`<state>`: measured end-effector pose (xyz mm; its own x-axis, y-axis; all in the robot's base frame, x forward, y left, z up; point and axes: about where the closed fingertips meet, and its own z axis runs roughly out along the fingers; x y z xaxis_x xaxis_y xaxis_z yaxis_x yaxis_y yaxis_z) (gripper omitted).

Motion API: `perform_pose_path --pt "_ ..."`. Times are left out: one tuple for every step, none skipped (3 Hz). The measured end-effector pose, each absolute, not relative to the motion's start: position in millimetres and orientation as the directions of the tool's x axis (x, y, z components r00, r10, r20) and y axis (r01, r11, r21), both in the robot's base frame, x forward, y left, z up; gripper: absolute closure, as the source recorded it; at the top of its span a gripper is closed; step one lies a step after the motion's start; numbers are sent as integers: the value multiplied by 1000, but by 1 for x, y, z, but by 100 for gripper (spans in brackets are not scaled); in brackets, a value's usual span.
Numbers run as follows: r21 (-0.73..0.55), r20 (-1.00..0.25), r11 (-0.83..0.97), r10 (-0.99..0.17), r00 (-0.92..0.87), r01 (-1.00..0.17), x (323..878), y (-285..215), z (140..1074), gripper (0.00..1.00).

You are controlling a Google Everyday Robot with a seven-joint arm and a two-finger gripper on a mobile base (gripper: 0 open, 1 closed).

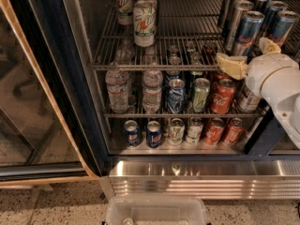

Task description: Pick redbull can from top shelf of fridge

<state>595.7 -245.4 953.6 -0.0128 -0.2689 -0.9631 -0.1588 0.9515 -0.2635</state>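
Note:
The fridge [197, 172] stands open in the camera view. Its top shelf [187, 41] is a wire rack. At its right end stand blue-and-silver redbull cans; the front one [247, 31] has a second [281, 27] beside it and more behind. My gripper [243, 54] is at the right, in front of the shelf's front rail and just below the front redbull can. It is open, with one yellowish finger [230, 65] left of the can's base and the other [268, 45] to its right. It holds nothing.
Plain silver slim cans [235, 18] stand left of the redbull cans. White-green tall cans [144, 17] stand at the shelf's left. Water bottles [117, 90] and soda cans [222, 96] fill the lower shelves. The glass door [37, 102] is open at left. A clear plastic bin [157, 211] sits below.

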Motion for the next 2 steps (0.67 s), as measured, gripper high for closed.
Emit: perform_pose_path --pt "-264 -963 951 -269 -13 -159 596 -245 954 29" --pt "-264 -963 951 -269 -13 -159 596 -245 954 33"
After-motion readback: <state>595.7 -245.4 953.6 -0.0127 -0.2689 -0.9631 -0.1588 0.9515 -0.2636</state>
